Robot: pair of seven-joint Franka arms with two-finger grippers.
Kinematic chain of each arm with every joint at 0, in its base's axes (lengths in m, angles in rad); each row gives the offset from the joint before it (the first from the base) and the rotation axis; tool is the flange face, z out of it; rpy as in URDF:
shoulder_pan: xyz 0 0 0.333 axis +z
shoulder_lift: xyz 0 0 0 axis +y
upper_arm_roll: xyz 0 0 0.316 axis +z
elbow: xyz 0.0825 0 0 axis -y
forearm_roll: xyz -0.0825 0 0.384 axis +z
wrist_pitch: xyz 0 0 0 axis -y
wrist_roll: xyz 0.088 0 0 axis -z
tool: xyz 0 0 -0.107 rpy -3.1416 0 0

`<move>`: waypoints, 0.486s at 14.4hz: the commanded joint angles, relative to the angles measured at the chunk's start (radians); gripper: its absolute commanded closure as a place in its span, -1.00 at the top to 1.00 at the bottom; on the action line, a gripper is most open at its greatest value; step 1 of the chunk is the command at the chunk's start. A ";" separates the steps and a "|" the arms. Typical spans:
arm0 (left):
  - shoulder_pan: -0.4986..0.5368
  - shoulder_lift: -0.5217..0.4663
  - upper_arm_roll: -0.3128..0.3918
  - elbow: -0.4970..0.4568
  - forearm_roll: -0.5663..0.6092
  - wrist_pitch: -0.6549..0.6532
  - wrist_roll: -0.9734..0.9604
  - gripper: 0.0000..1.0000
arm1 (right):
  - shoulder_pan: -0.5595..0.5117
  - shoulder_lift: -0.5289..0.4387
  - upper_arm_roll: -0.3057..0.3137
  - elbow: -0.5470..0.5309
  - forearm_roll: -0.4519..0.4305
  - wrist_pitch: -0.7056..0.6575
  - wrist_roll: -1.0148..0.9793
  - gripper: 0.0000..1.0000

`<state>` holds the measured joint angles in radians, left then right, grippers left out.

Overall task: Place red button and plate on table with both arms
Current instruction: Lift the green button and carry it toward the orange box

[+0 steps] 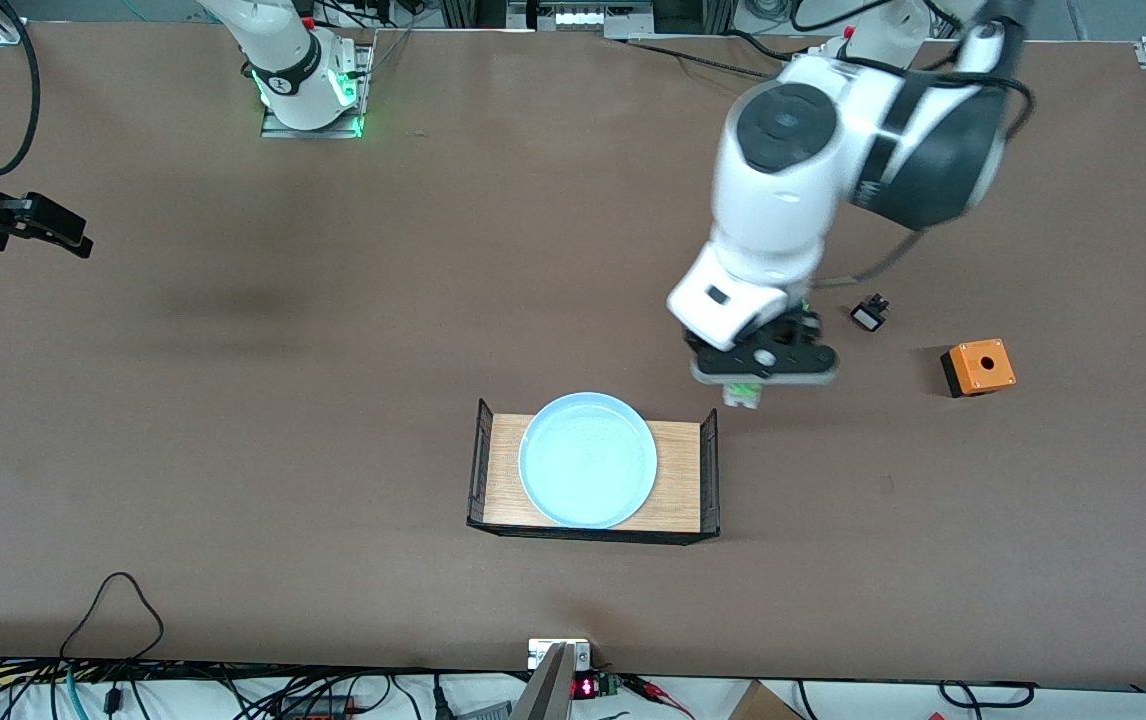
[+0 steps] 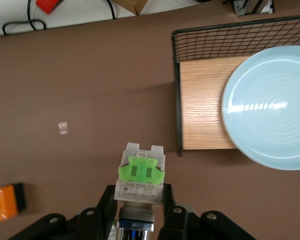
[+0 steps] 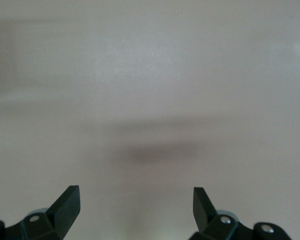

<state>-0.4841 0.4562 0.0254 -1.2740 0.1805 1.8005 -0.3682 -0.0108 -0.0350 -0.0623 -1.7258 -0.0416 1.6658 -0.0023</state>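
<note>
My left gripper [image 1: 755, 378] [image 2: 139, 194] is shut on a push-button part [image 1: 743, 395] [image 2: 140, 175] with a silvery-white body and a bright green block at its end. Its cap is hidden between the fingers. It hangs over the brown table [image 1: 333, 400], just beside the tray's mesh end toward the left arm's end. The light blue plate [image 1: 588, 460] [image 2: 270, 107] lies on the wooden tray [image 1: 678, 470] [image 2: 202, 105]. My right gripper [image 1: 38, 222] [image 3: 136, 200] is open and empty, up at the right arm's end of the table.
An orange box with a hole [image 1: 978, 367] [image 2: 2, 202] and a small black-and-white part [image 1: 870, 314] lie on the table toward the left arm's end. Cables run along the table edge nearest the front camera.
</note>
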 commanded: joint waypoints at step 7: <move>0.208 -0.017 -0.010 -0.223 -0.021 0.013 0.426 -0.33 | 0.003 0.029 0.004 0.042 0.038 -0.021 -0.015 1.00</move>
<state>-0.3197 0.4625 0.0259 -1.4188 0.1739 1.7960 -0.0227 -0.0082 -0.0269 -0.0598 -1.7098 -0.0224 1.6631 -0.0031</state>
